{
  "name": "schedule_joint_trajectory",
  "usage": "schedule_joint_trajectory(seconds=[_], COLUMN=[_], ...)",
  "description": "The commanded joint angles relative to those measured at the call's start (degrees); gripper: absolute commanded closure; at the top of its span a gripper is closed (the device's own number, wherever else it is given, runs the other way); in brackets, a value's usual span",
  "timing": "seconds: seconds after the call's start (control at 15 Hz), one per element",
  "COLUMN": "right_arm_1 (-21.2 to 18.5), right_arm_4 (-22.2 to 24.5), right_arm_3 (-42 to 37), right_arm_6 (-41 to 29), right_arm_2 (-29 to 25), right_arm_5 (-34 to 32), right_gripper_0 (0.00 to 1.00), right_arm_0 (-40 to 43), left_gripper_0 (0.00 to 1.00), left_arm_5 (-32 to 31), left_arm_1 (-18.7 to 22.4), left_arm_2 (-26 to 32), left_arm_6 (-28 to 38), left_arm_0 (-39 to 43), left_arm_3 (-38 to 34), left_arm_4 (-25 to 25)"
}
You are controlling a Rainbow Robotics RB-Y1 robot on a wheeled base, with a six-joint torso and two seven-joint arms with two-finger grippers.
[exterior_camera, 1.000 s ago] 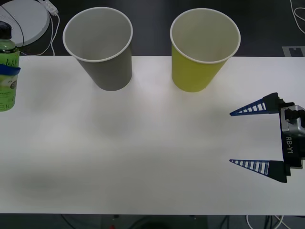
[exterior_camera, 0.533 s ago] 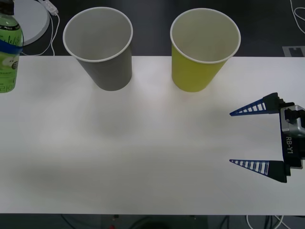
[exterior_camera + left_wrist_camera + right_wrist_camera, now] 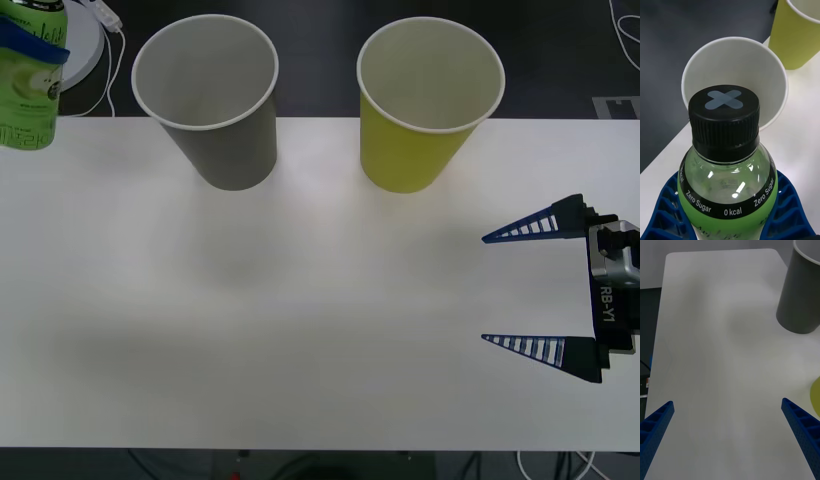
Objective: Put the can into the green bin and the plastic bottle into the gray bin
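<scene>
Left gripper (image 3: 730, 210), ribbed blue fingers pinching the clear plastic bottle (image 3: 30, 85), holds it aloft left of the tapered gray bin (image 3: 212, 100). Green bin (image 3: 425, 105) stands right of it. Right gripper (image 3: 530, 295) spread above the smooth white desk (image 3: 300, 320).

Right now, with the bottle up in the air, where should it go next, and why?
Probably sideways to over the gray bin: the left gripper holds the plastic bottle off to that bin's side, not yet over its open mouth.

plastic bottle (image 3: 30, 85): top cut off by front view's upper edge.
left gripper (image 3: 730, 221): one fingertip visible in front of bottle.
</scene>
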Motion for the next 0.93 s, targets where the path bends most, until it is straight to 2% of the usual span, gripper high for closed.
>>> schedule_joint_trajectory(seconds=[0.07,0.33,0.4,0.67,0.8,0.93], right_arm_1=[0.0,0.0,0.0,0.0,0.0,0.0], right_arm_4=[0.0,0.0,0.0,0.0,0.0,0.0], right_arm_3=[0.0,0.0,0.0,0.0,0.0,0.0], right_arm_6=[0.0,0.0,0.0,0.0,0.0,0.0], right_arm_2=[0.0,0.0,0.0,0.0,0.0,0.0], right_arm_5=[0.0,0.0,0.0,0.0,0.0,0.0], right_gripper_0=[0.00,0.00,0.00,0.00,0.00,0.00], right_arm_0=[0.0,0.0,0.0,0.0,0.0,0.0], left_gripper_0=[1.00,1.00,1.00,1.00,1.00,1.00], left_arm_5=[0.0,0.0,-0.2,-5.4,-5.6,-5.0], left_arm_1=[-1.6,-5.7,-7.0,-11.3,-12.0,-12.7], left_arm_2=[-3.6,-4.4,-4.4,-4.6,-8.2,-14.7], left_arm_6=[0.0,0.2,0.1,0.8,0.8,0.4], left_arm_0=[-5.3,-9.0,-9.8,-14.7,-18.8,-24.9], left_arm_3=[2.9,6.2,6.6,8.7,11.8,16.1], left_arm_4=[-1.1,-2.9,-4.6,-10.0,-10.0,-9.4])
